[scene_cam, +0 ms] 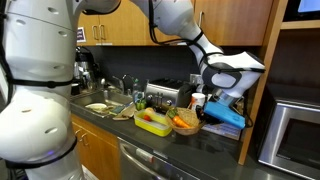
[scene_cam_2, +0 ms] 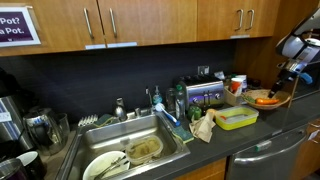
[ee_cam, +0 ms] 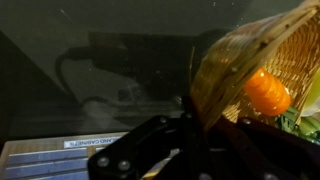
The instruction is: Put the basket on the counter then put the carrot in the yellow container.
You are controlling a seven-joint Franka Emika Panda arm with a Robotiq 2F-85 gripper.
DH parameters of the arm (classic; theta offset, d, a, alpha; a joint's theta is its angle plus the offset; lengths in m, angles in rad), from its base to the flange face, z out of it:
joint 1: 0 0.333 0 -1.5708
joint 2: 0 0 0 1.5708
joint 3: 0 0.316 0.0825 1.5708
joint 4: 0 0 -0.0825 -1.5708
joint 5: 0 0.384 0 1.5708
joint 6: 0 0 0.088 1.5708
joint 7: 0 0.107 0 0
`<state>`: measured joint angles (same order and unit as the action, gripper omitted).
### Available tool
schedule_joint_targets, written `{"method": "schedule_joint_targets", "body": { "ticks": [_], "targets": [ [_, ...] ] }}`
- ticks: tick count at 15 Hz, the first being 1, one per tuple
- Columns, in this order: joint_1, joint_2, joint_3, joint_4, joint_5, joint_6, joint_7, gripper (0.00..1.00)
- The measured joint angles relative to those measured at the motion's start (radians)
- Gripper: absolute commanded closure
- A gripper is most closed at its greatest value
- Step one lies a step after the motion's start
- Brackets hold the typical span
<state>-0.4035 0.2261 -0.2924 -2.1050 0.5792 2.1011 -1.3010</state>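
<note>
The round wicker basket (scene_cam: pixel 187 123) is at the far end of the dark counter (scene_cam: pixel 200 150), right next to the yellow container (scene_cam: pixel 152 123). My gripper (scene_cam: pixel 207 102) is shut on the basket's rim. In the wrist view the gripper (ee_cam: pixel 200 115) clamps the basket wall (ee_cam: pixel 230 60), which is tilted, and the orange carrot (ee_cam: pixel 268 92) lies inside it. In an exterior view the basket (scene_cam_2: pixel 265 98) is just beyond the yellow container (scene_cam_2: pixel 237 118), under the gripper (scene_cam_2: pixel 289 76). I cannot tell whether the basket rests on the counter or hangs just above it.
A sink (scene_cam_2: pixel 130 150) with dirty dishes is on the far side of the container. A toaster (scene_cam_2: pixel 203 95) and bottles stand behind the container, and a crumpled cloth (scene_cam_2: pixel 204 125) lies beside it. A blue object (scene_cam: pixel 226 116) is attached to my gripper. A wooden panel (scene_cam: pixel 258 100) rises beside it.
</note>
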Motion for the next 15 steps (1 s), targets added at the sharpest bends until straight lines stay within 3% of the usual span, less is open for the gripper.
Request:
{"method": "schedule_joint_targets", "body": {
  "ticks": [15],
  "targets": [
    [0.021,-0.083,0.015,-0.134,0.002,0.057,0.424,0.99]
  ]
}}
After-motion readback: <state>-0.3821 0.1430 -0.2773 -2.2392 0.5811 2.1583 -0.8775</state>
